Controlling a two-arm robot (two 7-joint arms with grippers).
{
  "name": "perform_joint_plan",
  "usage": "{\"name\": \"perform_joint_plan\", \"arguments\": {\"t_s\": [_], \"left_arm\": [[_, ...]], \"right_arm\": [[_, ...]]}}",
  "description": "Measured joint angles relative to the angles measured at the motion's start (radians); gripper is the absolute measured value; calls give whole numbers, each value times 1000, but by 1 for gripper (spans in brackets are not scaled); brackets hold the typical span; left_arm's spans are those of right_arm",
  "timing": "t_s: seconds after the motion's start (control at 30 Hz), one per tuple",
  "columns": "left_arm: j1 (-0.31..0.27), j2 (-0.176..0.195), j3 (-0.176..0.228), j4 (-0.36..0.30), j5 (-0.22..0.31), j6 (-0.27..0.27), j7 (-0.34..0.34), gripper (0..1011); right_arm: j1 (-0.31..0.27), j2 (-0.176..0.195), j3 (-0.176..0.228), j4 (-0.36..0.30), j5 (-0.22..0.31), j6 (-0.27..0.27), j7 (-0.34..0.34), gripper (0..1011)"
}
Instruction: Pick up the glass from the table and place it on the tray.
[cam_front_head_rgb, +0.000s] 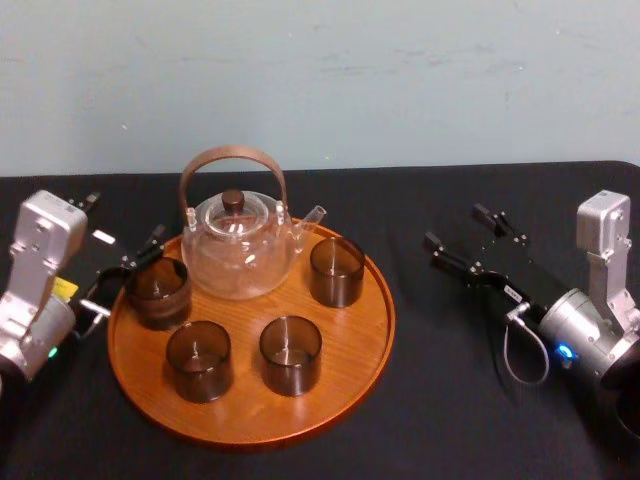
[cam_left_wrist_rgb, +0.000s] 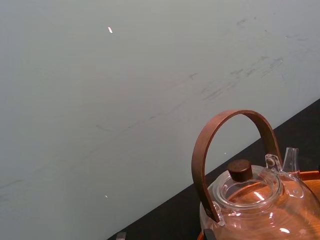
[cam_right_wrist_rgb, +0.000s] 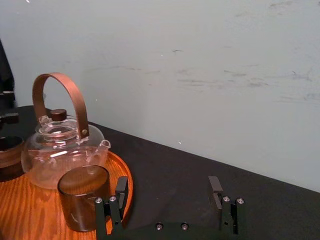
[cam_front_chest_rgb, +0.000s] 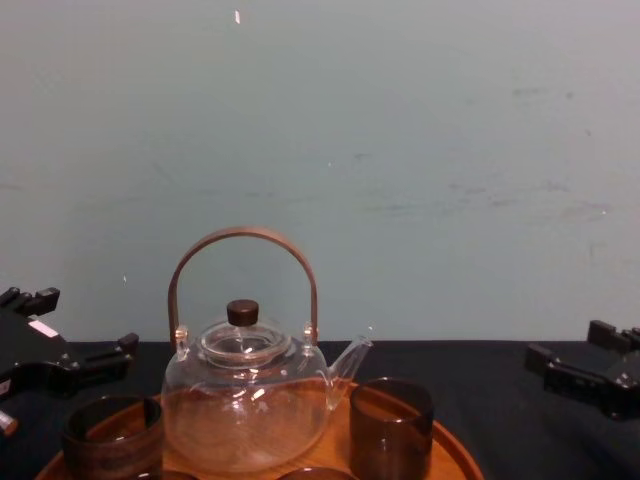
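Note:
The round wooden tray (cam_front_head_rgb: 352, 330) carries a clear teapot (cam_front_head_rgb: 240, 245) and several dark glasses. One glass (cam_front_head_rgb: 158, 292) stands upright just inside the tray's left rim. My left gripper (cam_front_head_rgb: 128, 272) is open right beside that glass, at the tray's left edge, with its fingers both up beyond the glass and apart from it. The chest view shows the same glass (cam_front_chest_rgb: 110, 435) below and right of the left gripper (cam_front_chest_rgb: 85, 325). Off to the tray's right, my right gripper (cam_front_head_rgb: 455, 228) hangs open and empty over the black table.
Three more dark glasses (cam_front_head_rgb: 337, 270) (cam_front_head_rgb: 290, 354) (cam_front_head_rgb: 200, 360) sit on the tray's right and front. In the right wrist view, one glass (cam_right_wrist_rgb: 84, 197) is close to the right gripper (cam_right_wrist_rgb: 170, 192). Black cloth (cam_front_head_rgb: 450, 380) covers the table up to a pale wall.

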Motion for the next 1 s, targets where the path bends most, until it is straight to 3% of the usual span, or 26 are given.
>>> {"name": "perform_joint_plan", "arguments": {"t_s": [1.0], "left_arm": [[0, 0, 0, 0, 0, 0, 0, 1001]], "right_arm": [[1, 2, -3, -1, 1, 3, 4, 1002]]}}
